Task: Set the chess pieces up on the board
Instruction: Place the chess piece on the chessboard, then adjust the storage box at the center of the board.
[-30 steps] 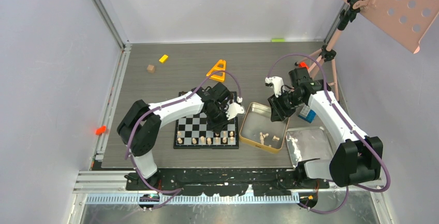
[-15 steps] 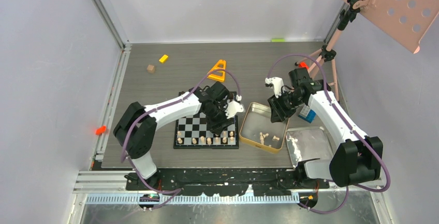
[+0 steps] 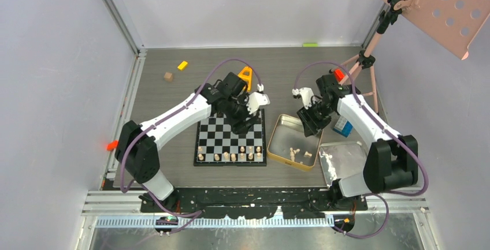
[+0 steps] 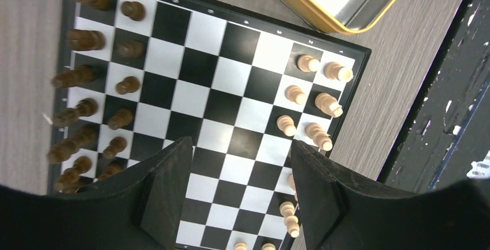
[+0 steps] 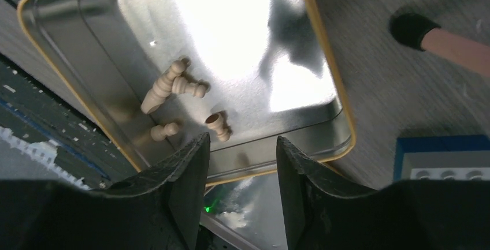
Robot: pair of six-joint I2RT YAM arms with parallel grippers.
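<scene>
1. Two hands, each with its fingers apart and nothing between them: the left hand (image 4: 240, 152) is above the board (image 4: 231, 77), and the right hand (image 5: 242, 146) is above the gold tin (image 5: 329, 88).
2. The board lies on the table (image 3: 173, 105), just left of the tin. In the top view its far rows are hidden under the left arm.
3. Dark chess pieces (image 4: 86, 39) stand in two rows along one edge. The outer row is blurred, so the kinds cannot be told.
4. Pale chess pieces (image 4: 315, 97) stand at the opposite edge. Some are hidden behind the left hand's fingers (image 4: 323, 198).
5. A few loose pale pieces (image 5: 173, 88) lie toppled in the tin, where glare washes out much of the floor.
6. A blue block (image 5: 445, 157) sits beside the tin, cut off by the frame.
</scene>
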